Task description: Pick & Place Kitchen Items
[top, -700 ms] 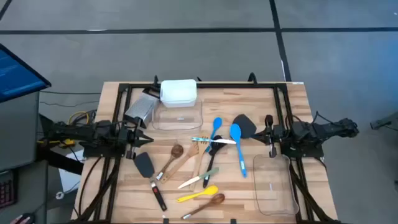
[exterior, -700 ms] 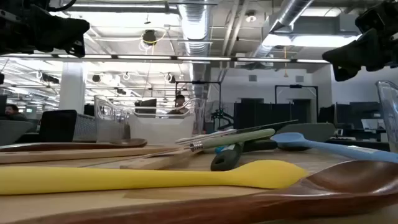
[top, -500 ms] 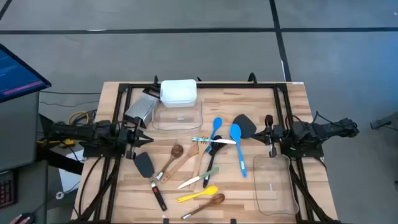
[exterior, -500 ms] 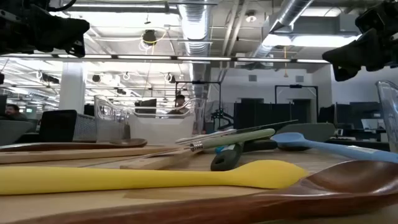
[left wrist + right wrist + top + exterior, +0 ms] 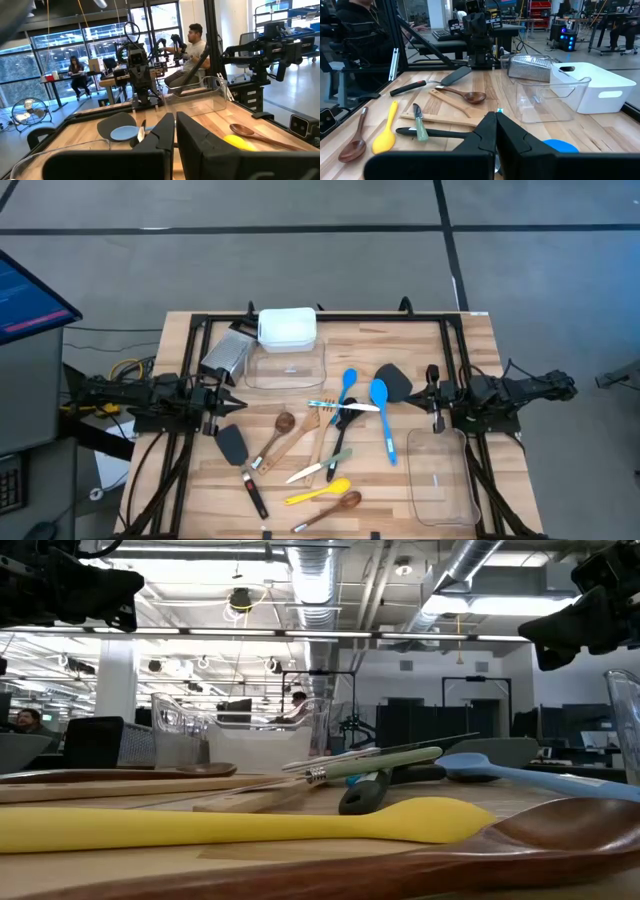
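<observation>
The kitchen items lie loose in the middle of the wooden table (image 5: 470,345). They include two blue spoons (image 5: 381,405), a black spatula (image 5: 393,381), another black spatula (image 5: 233,445), wooden spoons (image 5: 283,423), a yellow spoon (image 5: 318,492), a dark wooden spoon (image 5: 340,502) and small knives (image 5: 320,468). My left gripper (image 5: 238,404) hovers shut at the table's left side, pointing level toward the items. My right gripper (image 5: 430,402) hovers shut at the right side, facing it. In the wrist views, both the left fingers (image 5: 175,120) and the right fingers (image 5: 495,117) hold nothing.
A clear tub (image 5: 285,365) stands at the far middle, with a white tub (image 5: 288,327) and a metal grater (image 5: 226,352) beside it. Another clear tub (image 5: 440,475) stands at the near right. A black frame (image 5: 320,318) runs around the table. People sit at desks in the room beyond.
</observation>
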